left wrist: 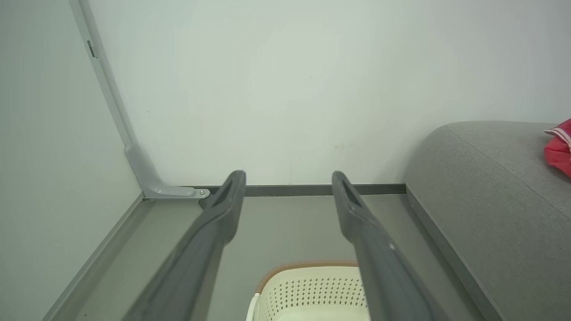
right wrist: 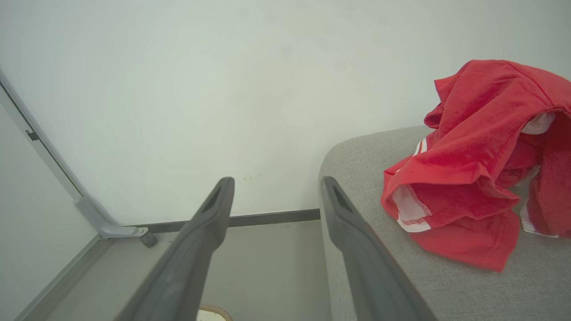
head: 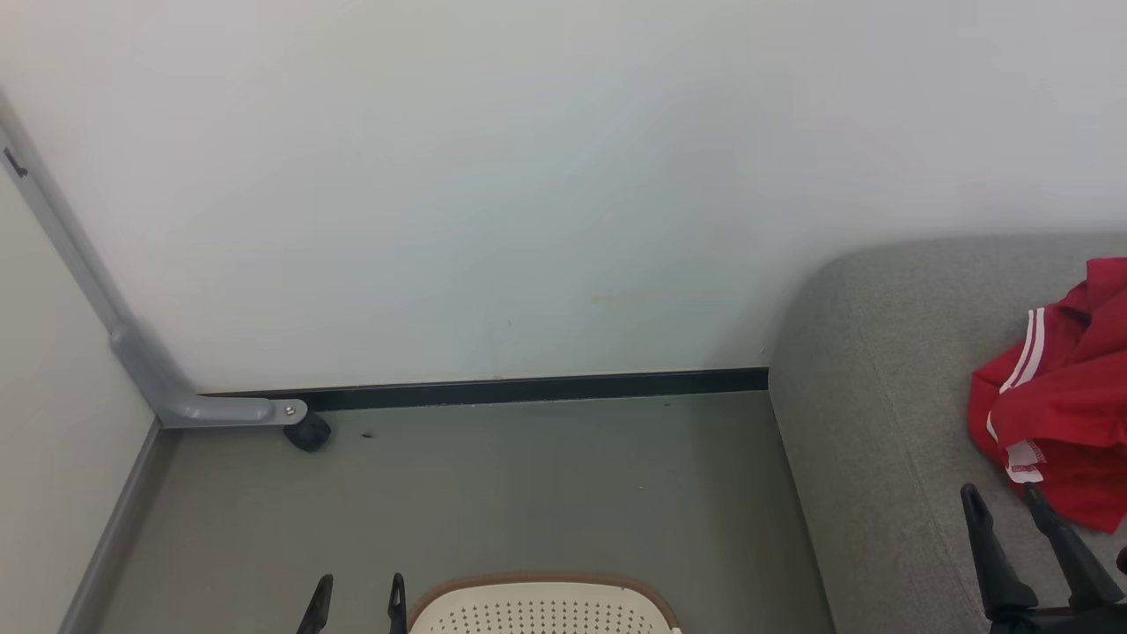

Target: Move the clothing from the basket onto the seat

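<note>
Both sets of jaws are gaping empty, and swinging my right set left toward the basket point(head: 546, 612) would leave the clothing point(head: 1065, 405) on the seat point(head: 872, 423).

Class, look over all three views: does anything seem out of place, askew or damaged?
Nothing looks damaged or spilled. The red clothing lies crumpled in a heap on the grey seat, unfolded; that is the one untidy thing.

One oval cream perforated plastic basket point(head: 541, 608), one large grey fabric seat point(head: 872, 396), one crumpled heap of bright red white-striped clothing point(head: 1070, 405) whose garments cannot be counted, and two dark-fingered grippers: left gripper point(head: 361, 581), right gripper point(head: 999, 491).
</note>
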Tool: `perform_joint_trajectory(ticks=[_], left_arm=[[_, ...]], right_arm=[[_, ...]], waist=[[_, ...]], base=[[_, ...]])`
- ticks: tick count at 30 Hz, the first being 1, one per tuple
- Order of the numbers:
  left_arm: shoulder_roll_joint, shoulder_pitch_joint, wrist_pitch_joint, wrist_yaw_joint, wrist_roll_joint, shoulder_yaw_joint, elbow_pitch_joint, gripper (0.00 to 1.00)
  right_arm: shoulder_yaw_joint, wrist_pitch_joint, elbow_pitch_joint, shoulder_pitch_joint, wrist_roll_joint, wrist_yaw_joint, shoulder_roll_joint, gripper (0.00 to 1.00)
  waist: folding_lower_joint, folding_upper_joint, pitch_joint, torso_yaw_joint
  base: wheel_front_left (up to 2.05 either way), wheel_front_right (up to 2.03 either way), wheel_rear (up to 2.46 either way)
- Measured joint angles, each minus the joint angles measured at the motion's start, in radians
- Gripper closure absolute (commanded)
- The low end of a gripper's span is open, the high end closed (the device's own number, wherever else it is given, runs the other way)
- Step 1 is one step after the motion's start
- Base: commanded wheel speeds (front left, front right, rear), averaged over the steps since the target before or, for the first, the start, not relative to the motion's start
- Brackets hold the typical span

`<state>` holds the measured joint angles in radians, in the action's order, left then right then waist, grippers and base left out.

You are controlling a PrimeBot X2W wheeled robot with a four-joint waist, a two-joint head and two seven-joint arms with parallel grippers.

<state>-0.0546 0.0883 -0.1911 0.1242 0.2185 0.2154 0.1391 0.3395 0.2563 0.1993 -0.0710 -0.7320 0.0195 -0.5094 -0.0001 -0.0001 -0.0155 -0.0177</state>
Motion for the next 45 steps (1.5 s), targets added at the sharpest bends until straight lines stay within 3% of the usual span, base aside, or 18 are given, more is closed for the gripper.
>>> perform_joint_trajectory(ticks=[10,45], left_arm=[[0.0,0.005,0.0,0.0,-0.01,0.015,0.006,0.0],[0.0,0.022,-0.01,0.0,0.013,0.032,0.055,0.0]], right_arm=[[-0.022,0.0,-0.126,0.092,0.082,0.052,-0.011,0.0],[-0.068,0.0,-0.235,0.206,0.126,0.079,-0.019,0.0]], waist=[[0.0002,0.0,-0.015,-0.003],[0.0001,0.0001,-0.018,0.006]], base=[[0.0,0.0,0.0],[0.0,0.0,0.0]])
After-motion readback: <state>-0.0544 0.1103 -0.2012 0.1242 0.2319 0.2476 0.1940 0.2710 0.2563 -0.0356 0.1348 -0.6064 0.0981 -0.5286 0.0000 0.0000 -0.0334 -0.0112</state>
